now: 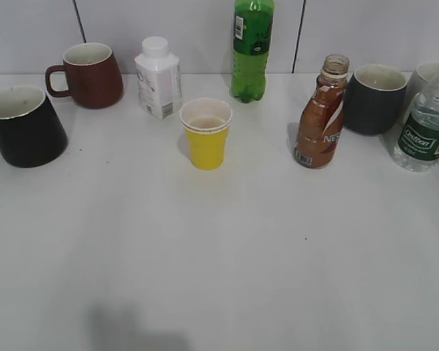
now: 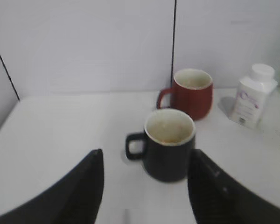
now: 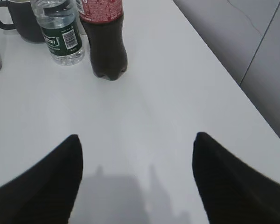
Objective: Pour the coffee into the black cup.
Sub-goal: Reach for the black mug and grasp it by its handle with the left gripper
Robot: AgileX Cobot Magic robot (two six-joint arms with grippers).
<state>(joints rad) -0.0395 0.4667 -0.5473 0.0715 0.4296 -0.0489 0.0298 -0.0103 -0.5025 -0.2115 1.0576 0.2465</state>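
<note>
The coffee bottle (image 1: 320, 121), brown and uncapped, stands upright at the right of the table. A black cup (image 1: 22, 128) with a pale inside stands at the far left. In the left wrist view this black cup (image 2: 169, 144) stands just ahead of my open left gripper (image 2: 147, 154), handle to the left, not touched. My right gripper (image 3: 136, 135) is open and empty above bare table. Neither gripper shows in the exterior view.
A dark grey mug (image 1: 377, 99), a water bottle (image 1: 424, 124) and a white cup (image 1: 428, 73) stand right of the coffee bottle. A yellow paper cup (image 1: 206, 135), green bottle (image 1: 252, 47), white bottle (image 1: 159, 77) and red mug (image 1: 88, 73) stand further left. A cola bottle (image 3: 104, 37) stands near the table's right edge (image 3: 233, 79).
</note>
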